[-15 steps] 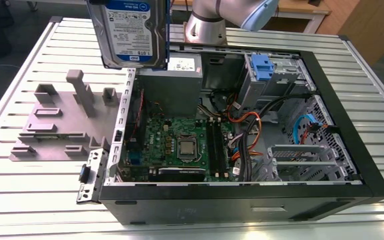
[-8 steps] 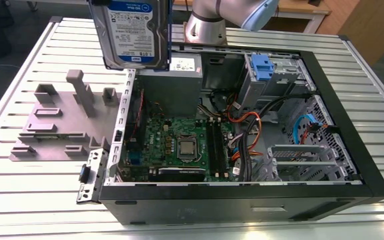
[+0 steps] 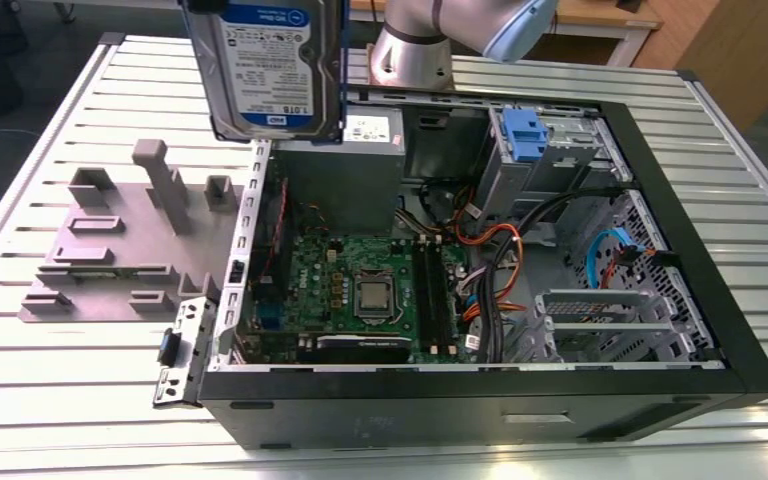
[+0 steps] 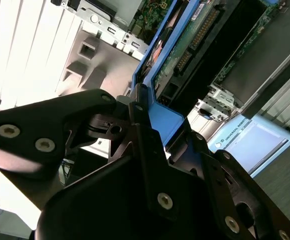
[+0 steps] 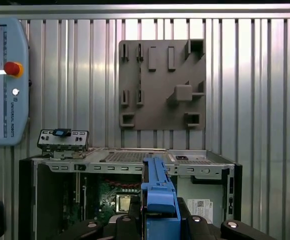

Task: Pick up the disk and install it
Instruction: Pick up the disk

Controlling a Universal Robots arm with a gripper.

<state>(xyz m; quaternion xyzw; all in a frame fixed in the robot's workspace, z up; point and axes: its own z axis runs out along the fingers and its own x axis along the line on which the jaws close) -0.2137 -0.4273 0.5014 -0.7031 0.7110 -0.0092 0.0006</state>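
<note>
The disk (image 3: 275, 65), a silver drive with a white-and-blue label in a blue caddy, hangs upright in the air over the back left corner of the open computer case (image 3: 704, 300). In both wrist views my gripper (image 4: 162, 125) (image 5: 160, 217) is shut on the caddy's blue edge (image 5: 157, 187), with a black finger on each side. The disk's underside with its circuit board (image 4: 185, 45) faces sideways, toward the second wrist camera.
A grey fixture plate (image 3: 104, 250) with raised blocks lies on the slatted table at the exterior view's left of the case. Inside the case are the motherboard (image 3: 357, 290), cables, a grey power-supply box (image 3: 357, 170) and a drive bay holding another blue caddy (image 3: 524, 135). A teach pendant (image 5: 2, 80) lies on the table.
</note>
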